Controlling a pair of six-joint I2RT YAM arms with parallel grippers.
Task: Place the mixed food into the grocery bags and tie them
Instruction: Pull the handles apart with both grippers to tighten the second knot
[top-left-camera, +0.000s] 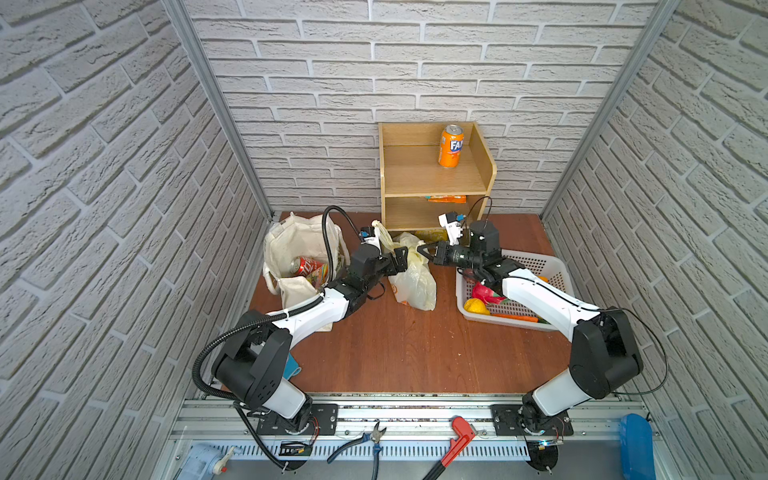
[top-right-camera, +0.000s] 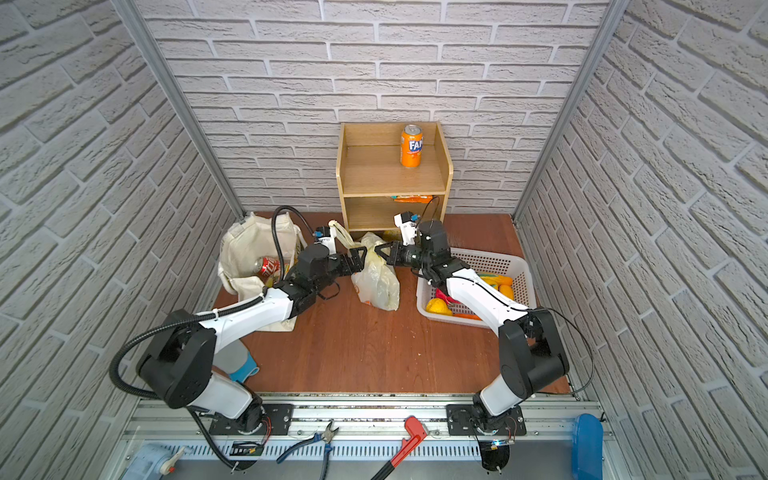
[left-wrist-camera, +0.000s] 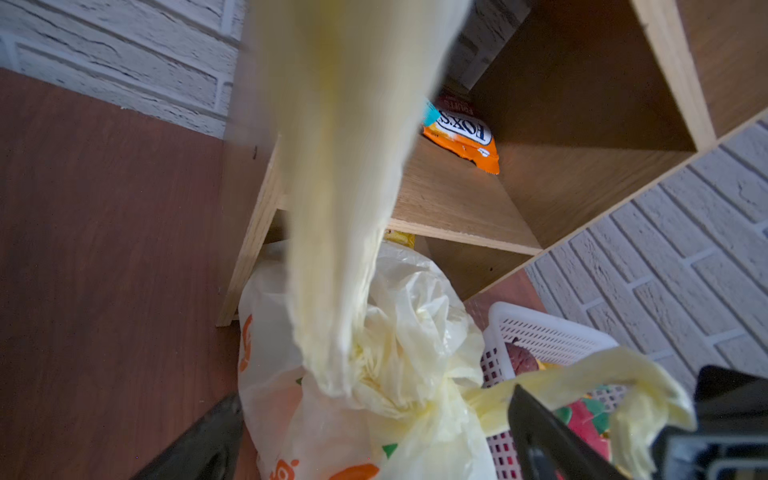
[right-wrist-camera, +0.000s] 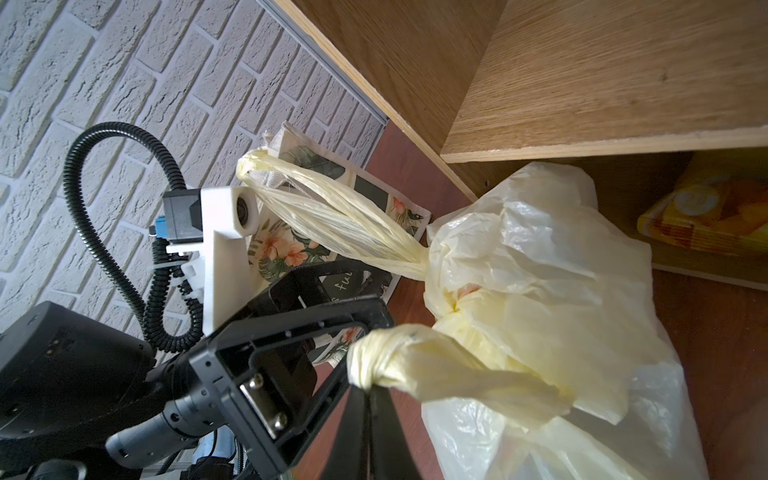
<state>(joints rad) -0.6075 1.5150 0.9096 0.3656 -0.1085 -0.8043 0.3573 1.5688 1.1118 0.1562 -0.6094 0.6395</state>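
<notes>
Brick-walled cell, brown table (top-left-camera: 395, 353): right gripper (top-left-camera: 426, 252) clamps the carrier bag's (top-left-camera: 415, 282) handle (right-wrist-camera: 415, 370), seemingly for tying; left gripper (top-left-camera: 399, 258) gapes wide, empty.

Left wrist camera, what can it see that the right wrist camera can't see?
Only the left wrist view shows the orange snack packet lying inside the wooden shelf, and the white basket. Only the right wrist view shows the canvas tote with its flower print, and the left arm's wrist camera. Both show the yellow plastic bag, the shelf, and the twisted handle that the shut right gripper holds.
</notes>
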